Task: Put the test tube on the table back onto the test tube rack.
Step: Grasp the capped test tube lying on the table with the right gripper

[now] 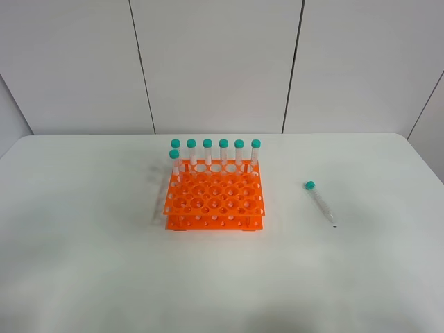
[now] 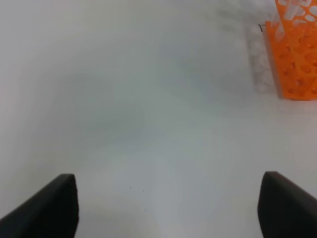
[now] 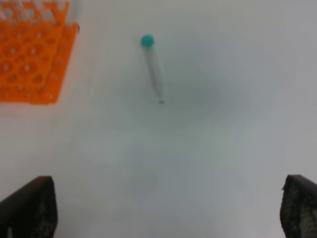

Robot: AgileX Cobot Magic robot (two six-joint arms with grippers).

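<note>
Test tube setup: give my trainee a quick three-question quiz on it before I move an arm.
1. Multiple choice: how many capped tubes stand in the rack? A five, B seven, C nine.
2. True or false: the loose test tube lies flat on the table, right of the rack in the high view.
3. Fill in: the right gripper is ___ and holds nothing.
Key: 1 B; 2 true; 3 open.
</note>
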